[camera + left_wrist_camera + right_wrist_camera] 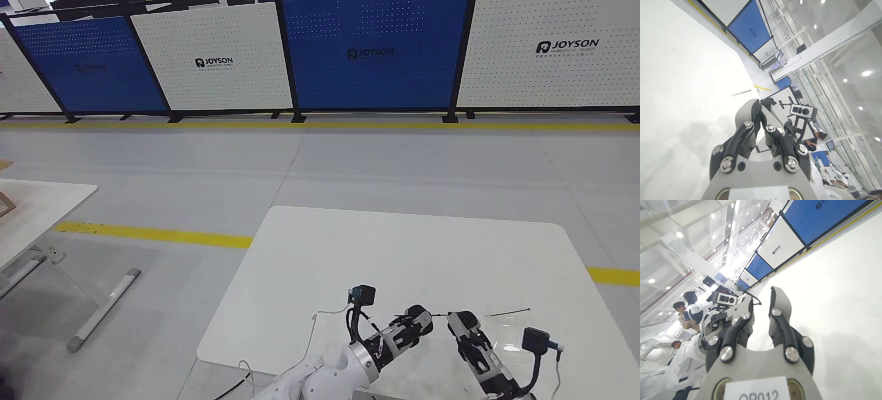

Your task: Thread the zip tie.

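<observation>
Slippage is the likely trouble: the zip tie [508,314] lies flat on the bench [400,250] toward its near right corner, thin enough that a pinch may skid it away. Its long axis follows the near edge, with the head toward the right edge. The right gripper [762,294] has its fingers [780,302] slightly apart, well above the bench; the left gripper [760,103] has its fingers together.

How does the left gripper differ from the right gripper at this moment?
The left gripper has its fingers closed together; the right gripper has them slightly apart. The zip tie on the table lies nearer the right gripper than the left gripper. Both have the same grey-and-black build.
</observation>
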You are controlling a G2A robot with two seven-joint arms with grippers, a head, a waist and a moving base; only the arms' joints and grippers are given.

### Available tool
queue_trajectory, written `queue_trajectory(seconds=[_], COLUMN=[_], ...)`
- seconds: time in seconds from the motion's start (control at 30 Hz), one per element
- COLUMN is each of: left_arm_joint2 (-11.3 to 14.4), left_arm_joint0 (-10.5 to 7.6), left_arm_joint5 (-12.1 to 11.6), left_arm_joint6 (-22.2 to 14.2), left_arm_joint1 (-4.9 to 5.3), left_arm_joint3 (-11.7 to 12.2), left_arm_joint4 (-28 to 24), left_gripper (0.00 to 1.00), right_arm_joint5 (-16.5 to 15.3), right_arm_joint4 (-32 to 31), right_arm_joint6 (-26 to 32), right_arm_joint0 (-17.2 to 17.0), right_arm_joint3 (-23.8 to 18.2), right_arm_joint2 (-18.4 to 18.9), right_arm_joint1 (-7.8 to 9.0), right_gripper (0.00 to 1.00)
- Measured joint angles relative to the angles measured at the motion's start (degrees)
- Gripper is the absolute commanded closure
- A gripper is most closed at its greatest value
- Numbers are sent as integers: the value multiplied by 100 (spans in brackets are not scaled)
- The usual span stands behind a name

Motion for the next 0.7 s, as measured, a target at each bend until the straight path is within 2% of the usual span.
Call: queue_trajectory(seconds=[0.2, 0.3, 0.6, 0.7], left_arm_joint2=[-201, -269, -280, -314], left_arm_joint0=[127, 165, 166, 183], left_arm_joint5=[-429, -633, -642, -677], left_arm_joint6=[174, 65, 56, 49], left_arm_joint1=[10, 23, 23, 14], left_arm_joint3=[-61, -86, -90, -122], left_arm_joint4=[-450, -652, -686, -955], left_gripper=[100, 100, 100, 100], right_arm_joint5=[0, 0, 2, 1], right_arm_joint4=[76, 273, 280, 133], right_arm_joint6=[-47, -357, -348, -342], right_arm_joint0=[-40, -63, -54, 14], right_arm_joint3=[-33, -57, -62, -32], right_arm_joint2=[42, 46, 45, 63], right_arm_joint1=[39, 35, 30, 26], right_gripper=[0, 0, 0, 0])
